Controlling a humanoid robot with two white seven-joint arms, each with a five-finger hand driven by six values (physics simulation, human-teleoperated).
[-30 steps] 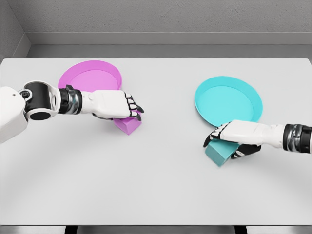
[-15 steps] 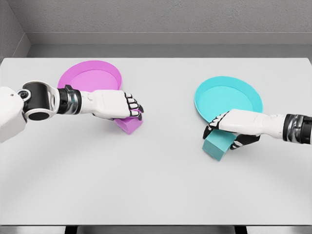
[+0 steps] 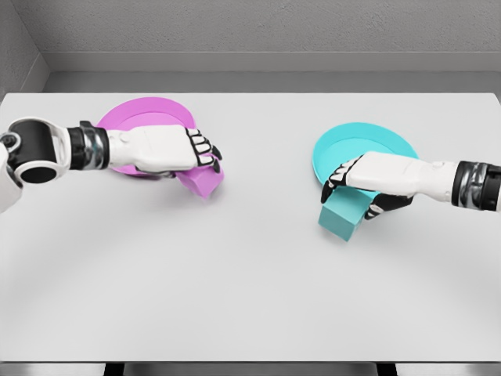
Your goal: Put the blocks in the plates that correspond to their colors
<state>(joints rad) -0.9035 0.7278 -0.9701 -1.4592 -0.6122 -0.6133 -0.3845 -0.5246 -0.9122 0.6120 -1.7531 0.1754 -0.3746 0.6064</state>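
Left hand [image 3: 168,150] has fingers curled around the pink block [image 3: 201,181], which hangs under its fingertips beside the pink plate [image 3: 149,117]. Right hand [image 3: 368,178] clamps the teal block [image 3: 344,213] below its palm, at the teal plate [image 3: 364,149] rim, so each drop is short.

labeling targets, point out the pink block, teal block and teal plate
pink block [image 3: 202,182], head view, on its side face below the fingers
teal block [image 3: 342,216], head view, on its front face
teal plate [image 3: 333,150], head view, on its left rim
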